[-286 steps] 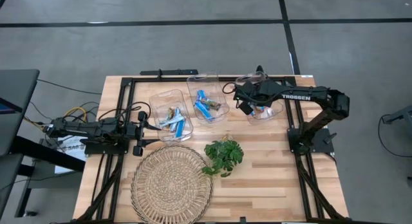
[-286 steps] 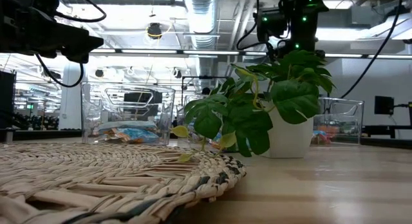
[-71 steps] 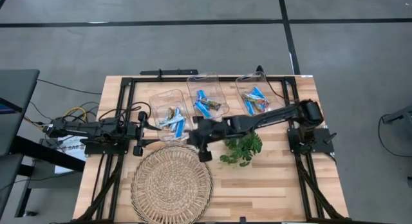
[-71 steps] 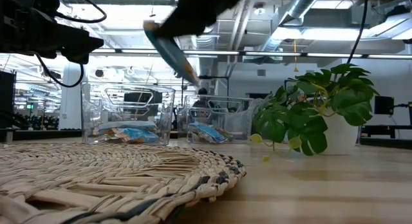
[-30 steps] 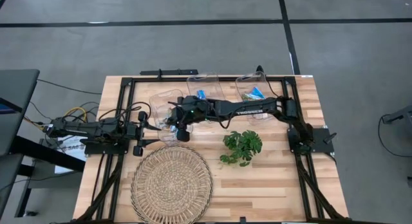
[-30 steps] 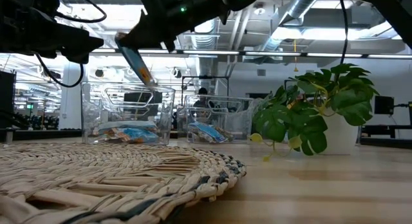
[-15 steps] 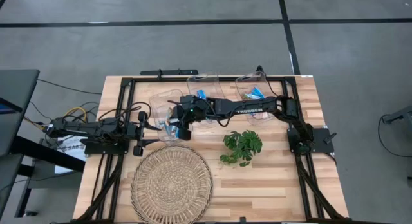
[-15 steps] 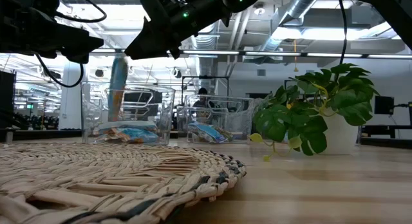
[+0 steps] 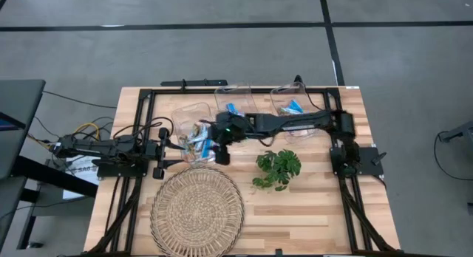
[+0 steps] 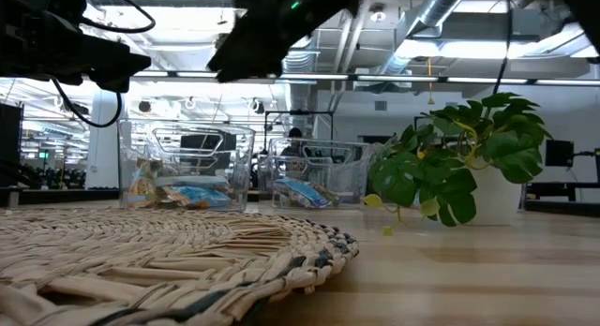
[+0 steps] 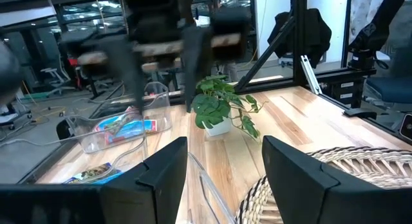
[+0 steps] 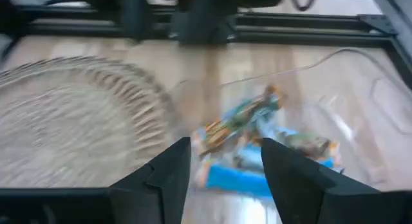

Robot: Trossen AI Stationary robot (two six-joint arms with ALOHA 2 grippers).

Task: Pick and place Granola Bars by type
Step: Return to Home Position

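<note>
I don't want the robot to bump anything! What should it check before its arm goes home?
1. Right gripper empty: ok, open, nothing held.
2. Bars inside left bin: ok.
3. Right gripper above the bin's rim: ok, seen in the low view.
4. Plant upright, apart from the right gripper: ok.
5. Left gripper parked, open: ok.

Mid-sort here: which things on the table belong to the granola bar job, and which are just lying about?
Job:
- granola bars
- left bin, middle bin, right bin
- right gripper, open, at the left bin
- left gripper, open, resting at the table's left side

Lying about:
- potted plant
- woven mat
</note>
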